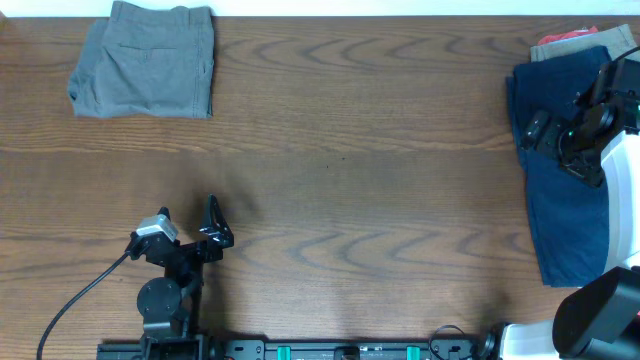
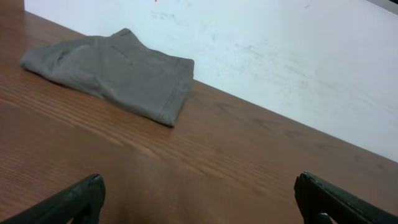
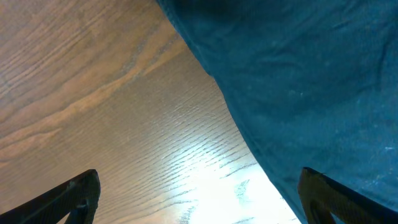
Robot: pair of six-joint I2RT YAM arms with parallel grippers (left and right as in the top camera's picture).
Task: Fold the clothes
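A folded grey pair of shorts (image 1: 145,62) lies at the far left corner of the table; it also shows in the left wrist view (image 2: 115,68). A navy blue pair (image 1: 560,180) lies spread at the right edge, and fills the right of the right wrist view (image 3: 311,74). Tan and red-orange clothes (image 1: 575,40) lie behind it. My left gripper (image 1: 213,222) is open and empty near the front left, its fingers (image 2: 199,196) wide apart over bare wood. My right gripper (image 1: 545,135) hovers over the navy pair's left edge, open (image 3: 199,196) and holding nothing.
The wooden table (image 1: 350,170) runs between the two piles. A pale wall (image 2: 298,56) stands behind the far edge. A black cable (image 1: 80,300) trails from the left arm at the front left.
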